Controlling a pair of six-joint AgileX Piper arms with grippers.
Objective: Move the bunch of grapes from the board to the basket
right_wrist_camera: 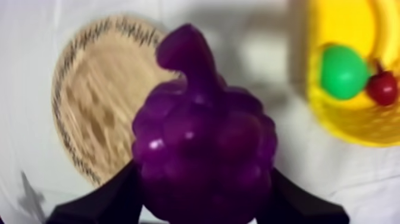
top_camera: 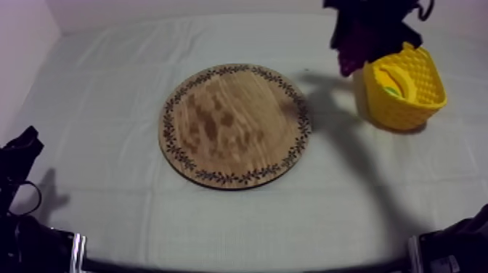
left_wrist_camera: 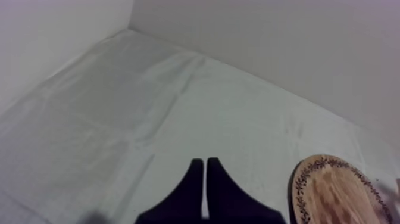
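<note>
Right jaws clamp the bunch of grapes [right_wrist_camera: 202,149], stem pointing away from them, beside the yellow basket [top_camera: 399,109]. Left jaws lie closed together over the grey-white bench [left_wrist_camera: 149,107].

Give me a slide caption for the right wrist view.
Right gripper shut on the bunch of grapes, near the yellow basket, wooden board behind.
</note>
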